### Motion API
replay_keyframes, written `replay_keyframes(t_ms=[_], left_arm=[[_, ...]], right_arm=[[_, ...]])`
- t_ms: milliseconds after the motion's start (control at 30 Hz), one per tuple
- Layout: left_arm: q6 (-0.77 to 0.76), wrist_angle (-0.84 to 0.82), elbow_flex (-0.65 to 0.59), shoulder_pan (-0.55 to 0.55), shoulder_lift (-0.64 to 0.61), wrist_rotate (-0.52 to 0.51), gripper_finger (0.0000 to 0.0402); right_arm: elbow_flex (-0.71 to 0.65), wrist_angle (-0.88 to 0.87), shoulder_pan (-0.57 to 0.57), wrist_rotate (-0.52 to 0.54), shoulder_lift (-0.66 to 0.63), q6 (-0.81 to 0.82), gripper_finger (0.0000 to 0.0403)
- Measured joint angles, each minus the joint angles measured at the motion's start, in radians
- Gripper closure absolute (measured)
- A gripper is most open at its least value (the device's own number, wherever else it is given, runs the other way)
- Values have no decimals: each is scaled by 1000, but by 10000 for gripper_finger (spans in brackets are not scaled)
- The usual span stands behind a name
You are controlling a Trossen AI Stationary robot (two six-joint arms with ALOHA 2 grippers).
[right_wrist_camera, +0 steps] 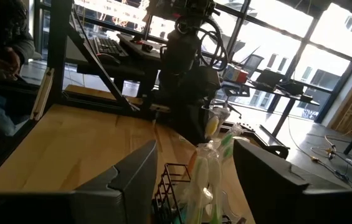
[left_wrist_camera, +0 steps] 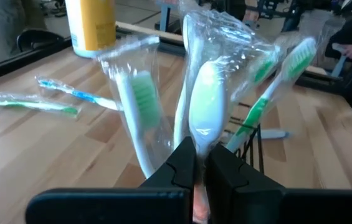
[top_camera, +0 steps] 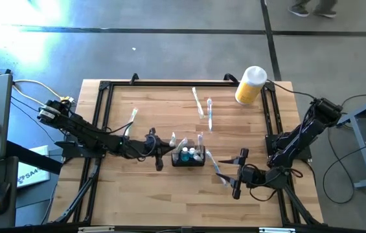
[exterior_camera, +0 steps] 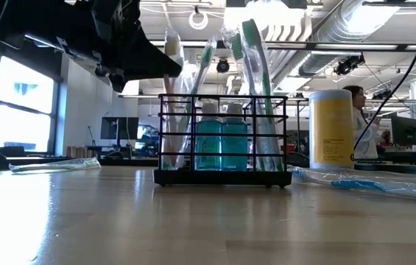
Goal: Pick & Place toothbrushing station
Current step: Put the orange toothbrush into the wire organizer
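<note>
The toothbrushing station, a black wire-mesh caddy (top_camera: 188,157) (exterior_camera: 222,140), stands at the table's middle near the front. It holds two blue bottles (exterior_camera: 222,146) and several wrapped toothbrushes (exterior_camera: 255,81). My left gripper (top_camera: 166,151) (left_wrist_camera: 200,155) is at the caddy's left end, shut on one wrapped orange-and-white toothbrush (left_wrist_camera: 203,102). My right gripper (top_camera: 237,175) (right_wrist_camera: 194,180) hovers open to the right of the caddy, its fingers apart and pointing at the caddy (right_wrist_camera: 168,186), touching nothing. My left gripper pinches the wrapped toothbrush between its two fingers, on the narrow neck just below the broad head and its clear wrapper. The fingers come nearly level from the table's left and lie across the brush. The brush stands upright above the fingers; the part below them reaches down into the caddy.
A yellow cylinder with a white cap (top_camera: 251,85) stands at the far right. Loose wrapped toothbrushes lie on the table: one at the left (top_camera: 131,120), two at the far middle (top_camera: 197,101) (top_camera: 210,114), one right of the caddy (top_camera: 216,166). A person (exterior_camera: 356,118) stands beyond the table.
</note>
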Motion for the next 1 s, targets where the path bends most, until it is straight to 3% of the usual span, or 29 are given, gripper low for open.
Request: replay_keyframes(t_ms=[267,533,800,1000], left_arm=[[-4,-7,0,0,0,6,386],[-15,-9,-2,0,1,-2,332],[-43,-5,-2,0,1,6,308],[-45,-8,11,0,1,52,268]], right_arm=[[0,0,0,0,0,2,200],[0,0,0,0,0,3,200],[0,-3,0,1,0,-3,200],[0,-4,0,1,0,-8,200]])
